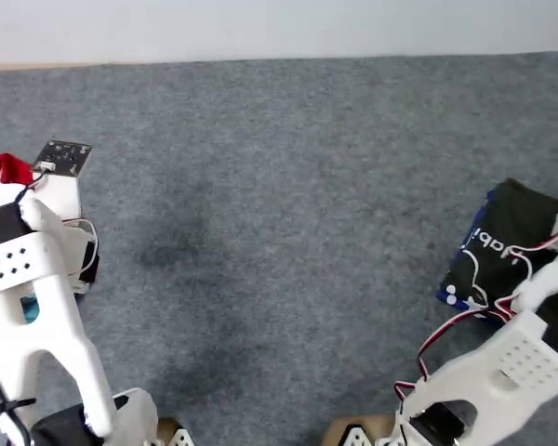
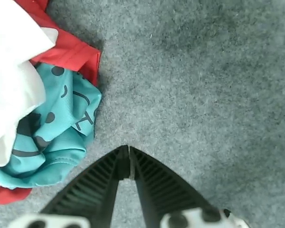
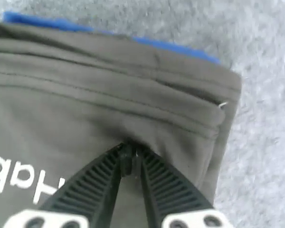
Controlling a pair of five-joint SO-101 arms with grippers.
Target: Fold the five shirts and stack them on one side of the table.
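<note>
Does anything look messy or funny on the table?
Yes. Beside the shut left gripper, a white shirt, teal shirt and red shirt lie crumpled in a heap, unfolded. The black shirt looks neatly folded, though puckered where the right gripper pinches it.

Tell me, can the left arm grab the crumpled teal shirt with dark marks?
Probably yes. The left gripper, shut, sits right beside the crumpled teal shirt, with bare grey carpet between. A white garment covers part, but the near edge lies free.
</note>
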